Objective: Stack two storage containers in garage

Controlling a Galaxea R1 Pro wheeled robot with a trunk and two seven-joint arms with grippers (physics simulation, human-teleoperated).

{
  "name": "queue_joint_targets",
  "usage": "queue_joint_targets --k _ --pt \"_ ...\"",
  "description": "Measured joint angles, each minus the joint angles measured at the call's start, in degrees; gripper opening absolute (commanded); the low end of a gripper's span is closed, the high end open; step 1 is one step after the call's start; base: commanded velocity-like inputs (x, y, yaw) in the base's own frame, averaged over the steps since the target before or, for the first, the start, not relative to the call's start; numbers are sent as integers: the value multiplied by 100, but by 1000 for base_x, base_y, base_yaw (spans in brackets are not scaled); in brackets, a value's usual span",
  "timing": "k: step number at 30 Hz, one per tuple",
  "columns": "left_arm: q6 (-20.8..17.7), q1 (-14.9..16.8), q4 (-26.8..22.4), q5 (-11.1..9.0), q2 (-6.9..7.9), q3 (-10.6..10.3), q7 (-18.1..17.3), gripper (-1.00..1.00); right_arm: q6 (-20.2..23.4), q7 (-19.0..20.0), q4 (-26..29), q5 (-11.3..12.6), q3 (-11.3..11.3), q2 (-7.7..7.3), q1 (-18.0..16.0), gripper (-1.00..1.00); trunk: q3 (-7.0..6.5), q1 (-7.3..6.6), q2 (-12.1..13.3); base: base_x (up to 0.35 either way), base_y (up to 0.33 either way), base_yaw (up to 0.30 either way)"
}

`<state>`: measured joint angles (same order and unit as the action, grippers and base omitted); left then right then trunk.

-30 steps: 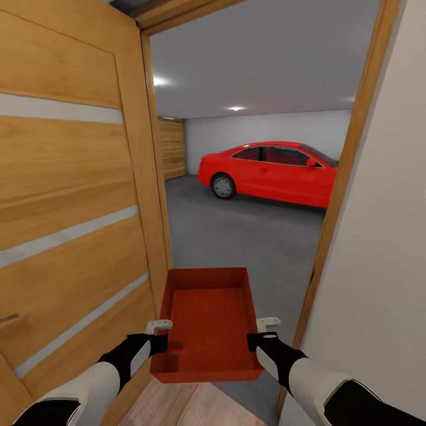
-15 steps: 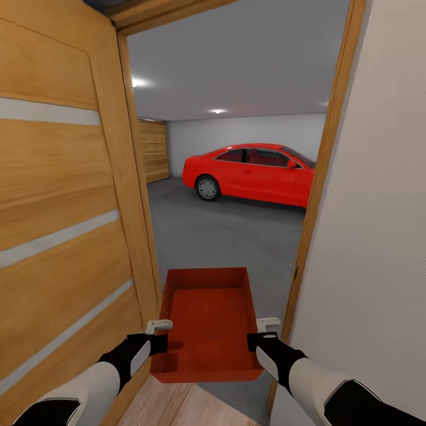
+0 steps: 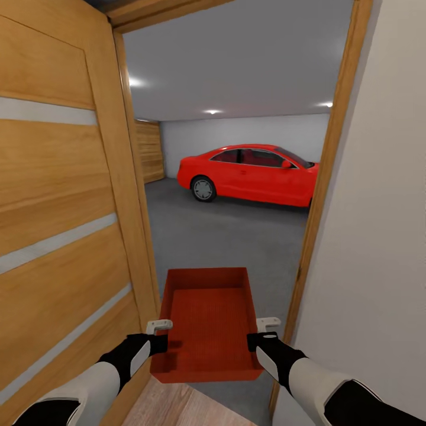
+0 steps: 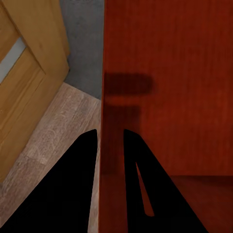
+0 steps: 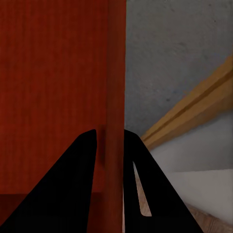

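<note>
The garage (image 3: 236,77) opens beyond the doorway: grey-white walls, a lit ceiling and a dark grey concrete floor (image 3: 225,236) running bare from the threshold up to a red car (image 3: 248,174) parked at the far wall. Left of the car, in the far corner, stands a honey-coloured plank door (image 3: 151,151). Nearer than the car, the opening is bounded on the left by an open wooden door (image 3: 59,207) with pale stripes, whose edge stands close beside the left side of the container, and on the right by a wooden door frame (image 3: 322,195) set in a white wall (image 3: 378,236), a little apart from the container's right side. One orange-red storage container (image 3: 206,322) is held level in the doorway, well short of the car, its far end over the concrete and its near end over a strip of light wood plank flooring (image 3: 177,405). The left gripper (image 3: 161,330) pinches the container's left wall, one finger inside and one outside, as the left wrist view shows (image 4: 110,141). The right gripper (image 3: 263,329) likewise clamps the right wall (image 5: 110,141), with concrete and the frame's foot beyond it.
</note>
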<state>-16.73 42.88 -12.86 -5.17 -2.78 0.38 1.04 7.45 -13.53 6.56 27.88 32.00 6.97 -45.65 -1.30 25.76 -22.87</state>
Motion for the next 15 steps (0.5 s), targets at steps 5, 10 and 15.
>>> queue_joint_targets --k 5,10,15 --pt "1 1 2 0 -1 0 0 -100 1 0 1 0 0 -1 0 -100 -9 0 0 0 0 -181" --pt "-4 0 1 2 -1 2 0 -100 5 -1 1 1 -1 0 1 -100 -18 0 0 13 39 -128" --pt "0 0 0 -1 0 0 0 -100 2 1 3 1 0 -1 1 -100 -20 -1 0 93 196 -14"
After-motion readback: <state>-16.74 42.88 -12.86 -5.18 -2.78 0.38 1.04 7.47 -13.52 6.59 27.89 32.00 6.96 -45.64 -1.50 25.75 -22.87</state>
